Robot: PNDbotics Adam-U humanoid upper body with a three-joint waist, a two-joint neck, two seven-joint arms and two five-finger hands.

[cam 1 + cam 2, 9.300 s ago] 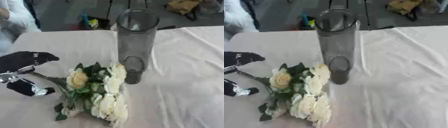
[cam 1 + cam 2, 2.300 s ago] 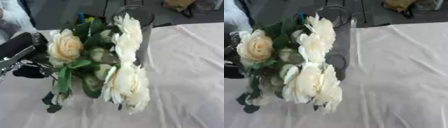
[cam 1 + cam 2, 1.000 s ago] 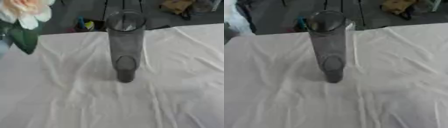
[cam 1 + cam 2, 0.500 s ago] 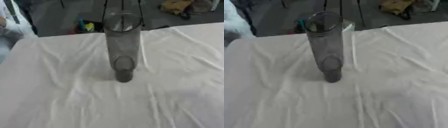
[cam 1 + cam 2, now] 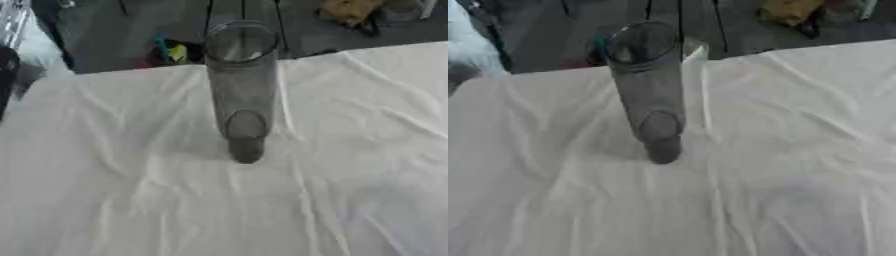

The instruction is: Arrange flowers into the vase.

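Left eye view: tall smoky vase [image 5: 242, 90] upright, empty, mid-cloth on the white tablecloth [image 5: 114, 200]. The bouquet seen a second ago has left frame; neither hand shows, so grip state cannot be told. Insertion pending.

A table [image 5: 105, 200] under a creased white cloth filled most of the view, its far edge running toward 12 o'clock. Beyond it lay a dark grey floor [image 5: 105, 30], with a tan bag [image 5: 350, 10] at 1 o'clock and small green and yellow objects [image 5: 173, 50] at 11 o'clock.
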